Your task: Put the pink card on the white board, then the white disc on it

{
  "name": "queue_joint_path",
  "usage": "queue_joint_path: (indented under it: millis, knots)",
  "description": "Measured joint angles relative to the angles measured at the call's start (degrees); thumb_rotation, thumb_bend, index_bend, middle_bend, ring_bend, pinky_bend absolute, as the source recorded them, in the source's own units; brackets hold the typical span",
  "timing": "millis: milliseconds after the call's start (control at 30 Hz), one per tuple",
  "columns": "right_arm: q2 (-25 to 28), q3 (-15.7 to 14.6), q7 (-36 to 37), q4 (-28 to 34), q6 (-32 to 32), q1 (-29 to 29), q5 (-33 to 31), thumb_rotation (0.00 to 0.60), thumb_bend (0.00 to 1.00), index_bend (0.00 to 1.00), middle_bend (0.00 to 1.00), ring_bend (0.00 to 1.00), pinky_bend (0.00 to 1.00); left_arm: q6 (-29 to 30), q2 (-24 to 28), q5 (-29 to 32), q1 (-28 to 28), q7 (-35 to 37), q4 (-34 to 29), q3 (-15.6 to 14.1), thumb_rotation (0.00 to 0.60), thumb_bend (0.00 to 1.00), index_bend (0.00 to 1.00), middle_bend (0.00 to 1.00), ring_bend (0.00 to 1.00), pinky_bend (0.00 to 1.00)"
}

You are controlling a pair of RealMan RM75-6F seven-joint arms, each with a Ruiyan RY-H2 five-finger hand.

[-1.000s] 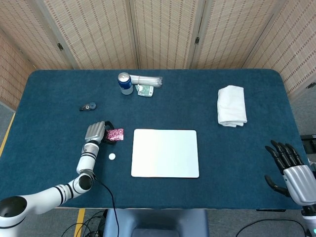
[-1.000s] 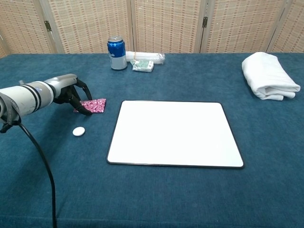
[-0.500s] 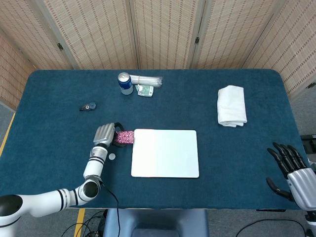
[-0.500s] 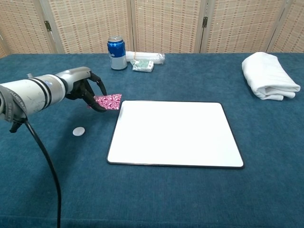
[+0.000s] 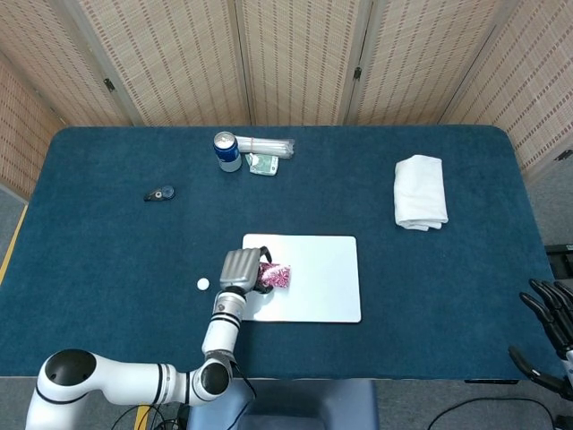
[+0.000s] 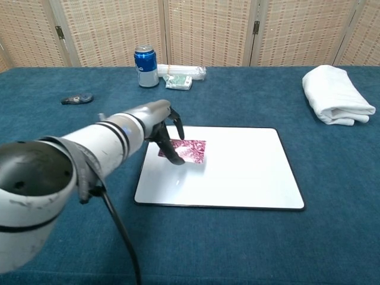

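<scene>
Your left hand (image 6: 159,122) has its fingers (image 6: 172,155) pinched on the pink card (image 6: 187,150), holding it over the left part of the white board (image 6: 249,172). In the chest view the card looks slightly lifted, casting a shadow beneath, so you likely have not laid it down yet; whether one edge already touches the board cannot be told. From the head view the card (image 5: 274,275) sits inside the board's left edge, roughly midway between its far and near edges.

Step one is nearly finished: lower the card flat and let go. The second step is untouched. The white disc (image 5: 203,284) lies on the counter (image 5: 107,224) just left of the board's left edge, apart from your arm.

Your right hand (image 5: 551,331) hangs at the counter's near right corner, fingers spread and holding nothing, well apart from the board.
</scene>
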State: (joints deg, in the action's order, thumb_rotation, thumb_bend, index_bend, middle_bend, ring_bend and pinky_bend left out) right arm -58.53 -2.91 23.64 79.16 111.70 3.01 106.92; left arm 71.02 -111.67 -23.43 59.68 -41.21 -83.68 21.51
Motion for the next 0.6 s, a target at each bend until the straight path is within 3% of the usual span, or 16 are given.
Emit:
queue_joint_path:
  millis: [267, 467, 600]
  knots:
    - [-0.6, 0.4, 3.8, -2.7, 2.1, 1.2, -1.3, 0.6, 0.26, 0.0, 0.0, 0.0, 0.0, -0.7, -6.9, 0.0, 4.2, -3.5, 6.4, 2.9, 0.6, 0.22, 0.43, 1.0, 1.0, 1.0]
    - [-0.6, 0.6, 3.6, -2.5, 1.1, 0.9, -1.8, 0.6, 0.25, 0.0, 0.0, 0.0, 0.0, -2.1, -6.6, 0.2, 4.0, -3.5, 7.0, 4.8, 0.6, 0.22, 0.28, 1.0, 1.0, 1.0]
    - [-0.5, 0.6, 2.5, -1.7, 0.0, 0.5, -1.7, 0.6, 0.26, 0.0, 0.0, 0.0, 0.0, -2.1, -5.0, 0.2, 3.0, -3.4, 5.1, 5.2, 0.6, 0.22, 0.26, 1.0, 1.0, 1.0]
